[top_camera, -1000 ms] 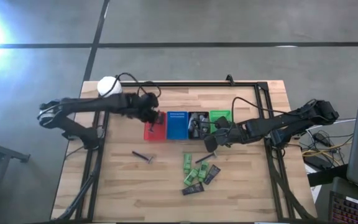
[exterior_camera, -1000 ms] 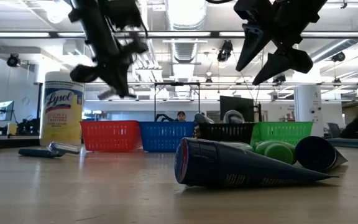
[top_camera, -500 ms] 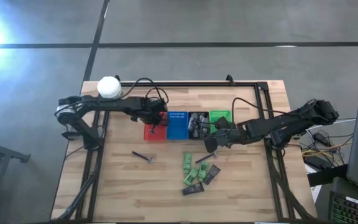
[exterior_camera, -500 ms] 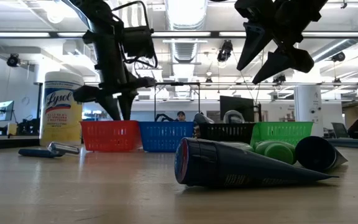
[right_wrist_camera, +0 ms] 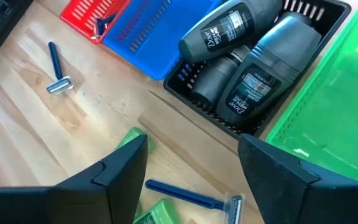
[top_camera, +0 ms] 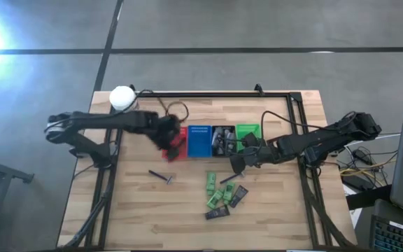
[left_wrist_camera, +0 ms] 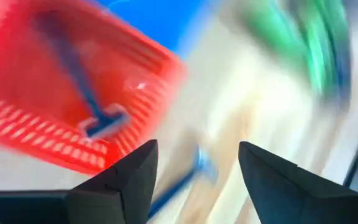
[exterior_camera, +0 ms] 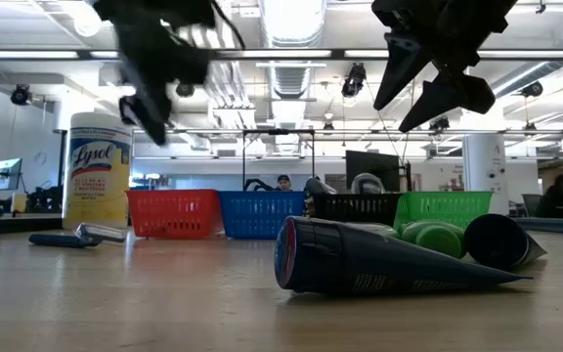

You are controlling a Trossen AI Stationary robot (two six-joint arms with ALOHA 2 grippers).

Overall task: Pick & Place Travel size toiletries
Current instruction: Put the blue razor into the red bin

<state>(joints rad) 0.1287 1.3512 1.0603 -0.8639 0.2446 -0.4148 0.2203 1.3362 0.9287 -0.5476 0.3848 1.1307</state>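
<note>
I see 4 slotted baskets in a row on the wooden surface [top_camera: 145, 210]: red basket [top_camera: 175, 142], blue basket [top_camera: 199, 141], black basket [top_camera: 222, 139], green basket [top_camera: 247, 132], each touching the next. At the far left corner stands a yellow Lysol jar [exterior_camera: 99, 169] with a white cap. A black frame [top_camera: 215, 94] edges the surface. A person [exterior_camera: 283, 182] sits in the room behind.

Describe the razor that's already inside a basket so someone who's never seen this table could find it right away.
Find the row of four baskets on the wooden table; the red basket sits at one end, beside the blue basket. A blue razor lies inside it, while the other two razors lie loose on the wood.
</note>
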